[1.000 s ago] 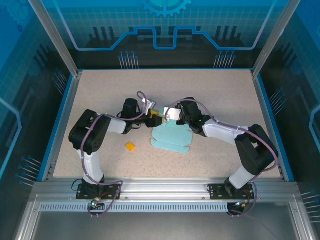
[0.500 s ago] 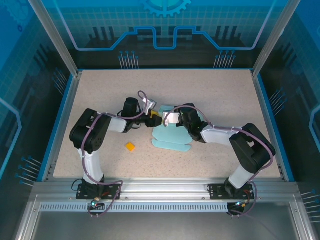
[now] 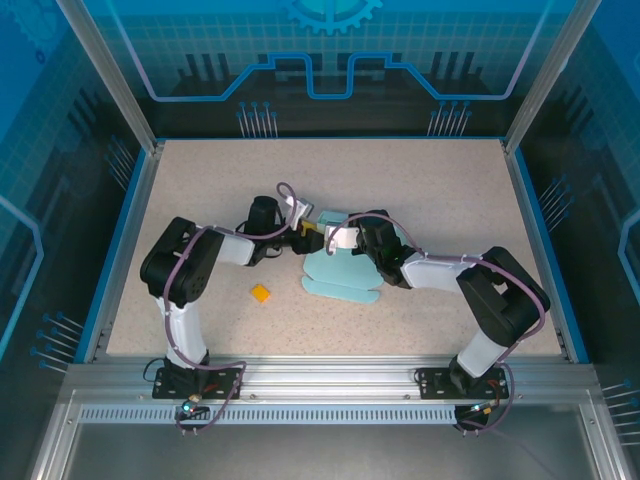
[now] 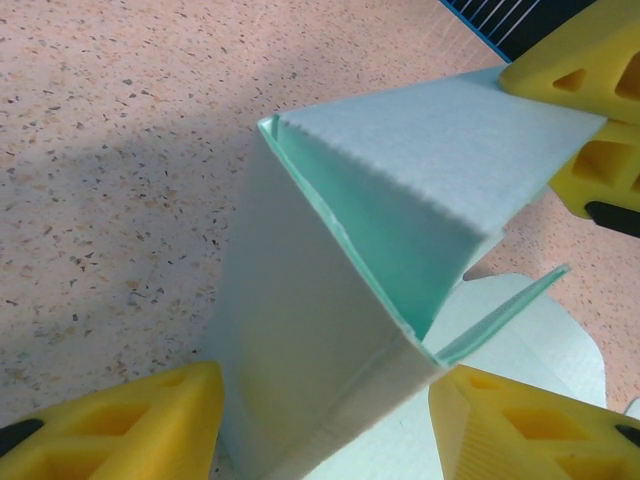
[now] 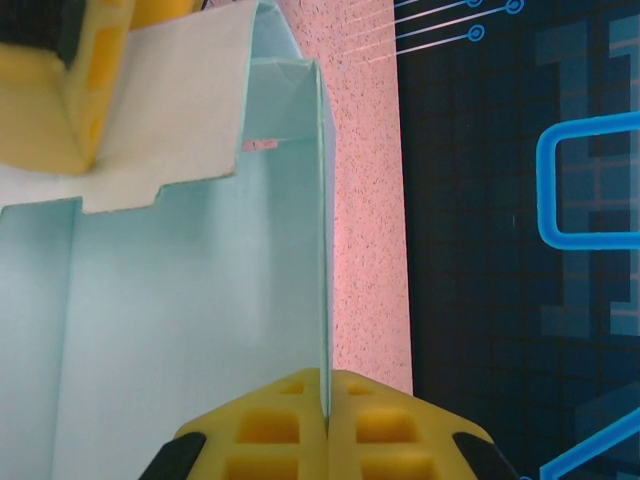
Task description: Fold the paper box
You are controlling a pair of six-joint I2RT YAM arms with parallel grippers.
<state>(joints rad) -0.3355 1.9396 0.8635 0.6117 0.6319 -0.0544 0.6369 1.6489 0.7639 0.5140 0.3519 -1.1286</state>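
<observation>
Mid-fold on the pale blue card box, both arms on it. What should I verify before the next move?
1. Right fingers shut on an upright wall of the pale light-blue card paper box: ok.
2. Left fingers flank the folded corner; firm grip: cannot tell.
3. Near flaps folded up: not ok, they lie flat on the speckled table.
4. Tiny orange square piece apart from the box: ok.
5. Box well inside the table edges: ok.
</observation>
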